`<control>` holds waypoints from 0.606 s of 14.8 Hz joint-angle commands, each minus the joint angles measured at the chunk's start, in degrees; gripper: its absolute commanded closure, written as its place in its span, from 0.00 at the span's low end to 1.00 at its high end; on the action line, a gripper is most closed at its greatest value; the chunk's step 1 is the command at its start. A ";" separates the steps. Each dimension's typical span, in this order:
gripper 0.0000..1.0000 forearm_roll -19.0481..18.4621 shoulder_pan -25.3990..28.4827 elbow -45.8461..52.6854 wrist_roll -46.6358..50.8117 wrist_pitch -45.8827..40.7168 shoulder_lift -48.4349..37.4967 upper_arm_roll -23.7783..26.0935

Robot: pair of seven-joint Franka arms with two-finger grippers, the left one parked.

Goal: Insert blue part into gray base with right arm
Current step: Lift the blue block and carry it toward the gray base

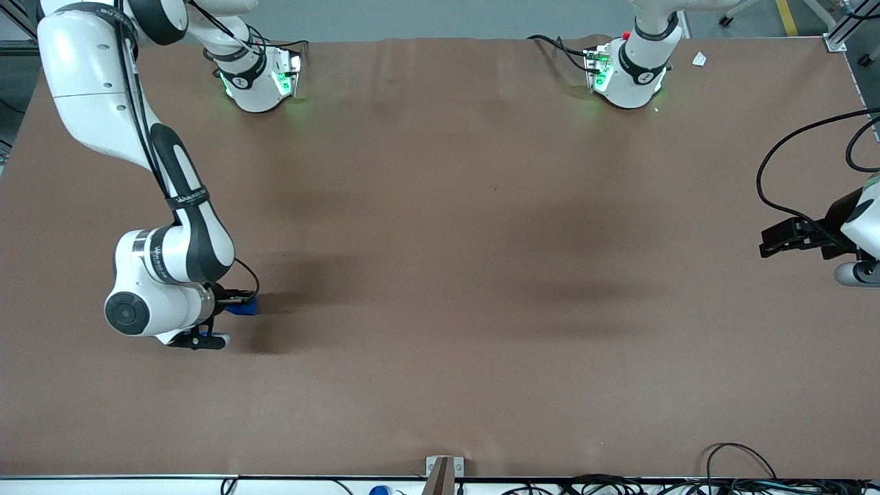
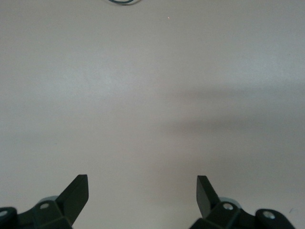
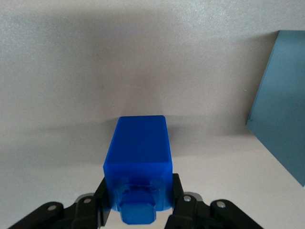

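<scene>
Gripper (image 3: 138, 202) clamps the blue part (image 3: 139, 155) low over open brown table (image 1: 440, 275), gray base (image 3: 281, 95) beside it

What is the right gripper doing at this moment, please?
Right gripper: low over the table, shut on the blue part.

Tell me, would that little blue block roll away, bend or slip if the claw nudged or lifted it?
Probably not roll: the blue part has flat faces and squared edges. It looks like stiff moulded plastic, so likely rigid and light. Its smooth faces might be a bit slippery, though the gripper has its fingers against two flat sides, which should hold steady.
</scene>
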 commanded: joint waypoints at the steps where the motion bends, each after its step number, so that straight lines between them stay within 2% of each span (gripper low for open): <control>1: 0.92 -0.12 -0.64 -0.47 -0.83 -0.29 -0.34 0.41; 2: 1.00 -0.12 -0.64 -0.47 -0.74 -0.29 -0.34 0.41; 6: 1.00 0.41 -1.61 2.50 -0.21 -0.37 -0.78 0.24; 9: 1.00 2.42 -6.25 7.95 -0.22 -3.87 -0.78 0.68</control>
